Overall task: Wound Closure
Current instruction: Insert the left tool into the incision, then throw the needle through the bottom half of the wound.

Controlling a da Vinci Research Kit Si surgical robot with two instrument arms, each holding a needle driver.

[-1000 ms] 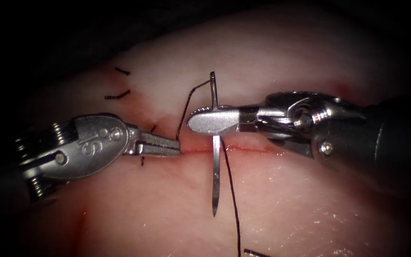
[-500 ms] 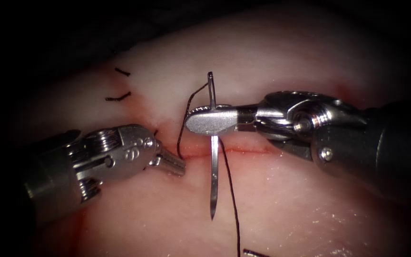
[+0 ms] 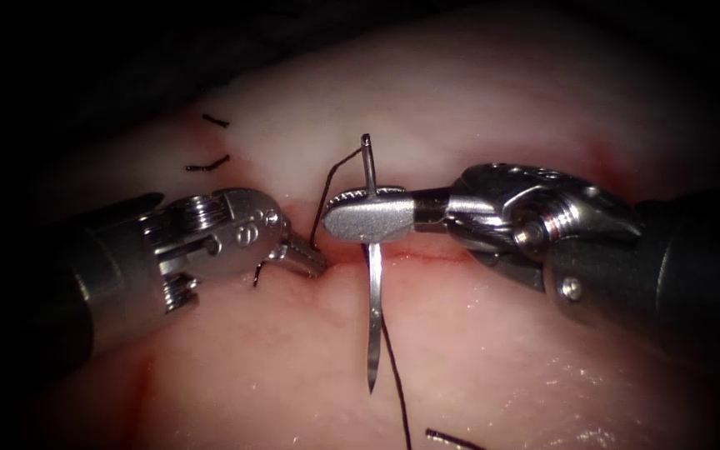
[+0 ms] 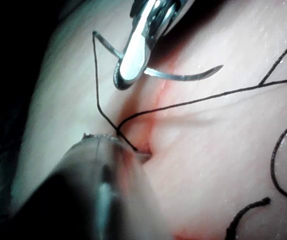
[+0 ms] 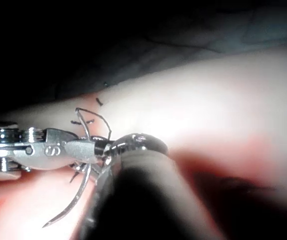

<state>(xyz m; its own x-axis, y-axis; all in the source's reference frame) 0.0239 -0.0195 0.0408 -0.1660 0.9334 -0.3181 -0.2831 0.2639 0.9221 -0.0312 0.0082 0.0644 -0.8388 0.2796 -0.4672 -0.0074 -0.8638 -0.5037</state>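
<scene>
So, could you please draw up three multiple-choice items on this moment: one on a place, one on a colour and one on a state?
1. Where is the needle?
A. Buried in the tissue left of the cut
B. In the right claw, clear of the tissue
C. In the left claw

2. What colour is the thread?
A. White
B. Black
C. Yellow

3. What state is the right claw in?
A. Shut on the needle
B. Open, holding nothing
C. Shut on the tissue

Answers:
1 B: the claw grips the needle near its thread end, and the tip hangs free over the tissue, across the cut.
2 B: it runs as a dark line from the needle's end.
3 A: it is closed across the needle's shaft.

The left claw has its tip at the cut; what it holds cannot be told.
</scene>
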